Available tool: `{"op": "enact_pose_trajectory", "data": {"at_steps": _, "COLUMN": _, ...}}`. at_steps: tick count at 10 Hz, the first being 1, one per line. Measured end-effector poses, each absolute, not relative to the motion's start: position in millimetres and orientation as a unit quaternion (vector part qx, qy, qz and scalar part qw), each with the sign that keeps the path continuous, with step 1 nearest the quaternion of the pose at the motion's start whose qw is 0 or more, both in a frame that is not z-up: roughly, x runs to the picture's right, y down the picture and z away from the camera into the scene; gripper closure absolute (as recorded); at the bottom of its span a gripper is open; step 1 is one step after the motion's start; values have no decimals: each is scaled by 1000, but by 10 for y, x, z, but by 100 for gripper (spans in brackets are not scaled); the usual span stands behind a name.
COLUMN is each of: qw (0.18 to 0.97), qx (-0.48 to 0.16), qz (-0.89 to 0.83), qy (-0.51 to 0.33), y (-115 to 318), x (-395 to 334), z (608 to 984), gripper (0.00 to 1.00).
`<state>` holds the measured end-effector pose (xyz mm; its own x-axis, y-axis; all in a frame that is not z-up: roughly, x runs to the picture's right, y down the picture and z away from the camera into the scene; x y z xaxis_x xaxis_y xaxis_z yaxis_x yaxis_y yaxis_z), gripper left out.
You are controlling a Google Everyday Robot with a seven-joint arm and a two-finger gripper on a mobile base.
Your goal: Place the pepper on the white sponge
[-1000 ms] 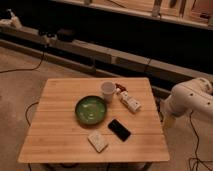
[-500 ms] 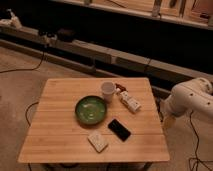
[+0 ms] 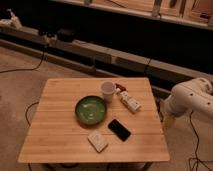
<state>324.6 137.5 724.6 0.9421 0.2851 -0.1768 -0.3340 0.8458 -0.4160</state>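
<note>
Looking down at a wooden table (image 3: 55,131) from the front. Finding the pepper (image 3: 119,87) toward the far edge of it, lying just beside the white cup (image 3: 108,91), at the cup's right in the view, and close to the far end of a long white block (image 3: 130,101) with dark marks. Not being able to tell about contact between the pepper and the cup or the block. Seeing the white sponge (image 3: 97,142) near the front edge, lying flat and a little turned, well apart from the pepper. Noticing a black phone (image 3: 119,129) just beside the sponge, to the right and slightly farther back, and a green bowl (image 3: 91,110) sitting between the sponge and the cup. Locating the white arm (image 3: 192,99) off the table, at the right side of the view, with the gripper (image 3: 167,119) hanging low next to the table's right edge, well apart from both the pepper and the sponge. Seeing the gripper open, with no hold on a thing.
</note>
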Motion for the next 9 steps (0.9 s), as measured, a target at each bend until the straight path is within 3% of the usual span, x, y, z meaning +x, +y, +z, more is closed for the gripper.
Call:
{"op": "enact_pose_trajectory", "data": {"at_steps": 6, "qw": 969, "qx": -167, "qz": 181, "qy": 13, "y": 987, "x": 3574, "z": 7335, "gripper": 20}}
{"op": "enact_pose_trajectory", "data": {"at_steps": 9, "qw": 969, "qx": -167, "qz": 180, "qy": 11, "y": 975, "x": 3544, "z": 7347, "gripper": 20}}
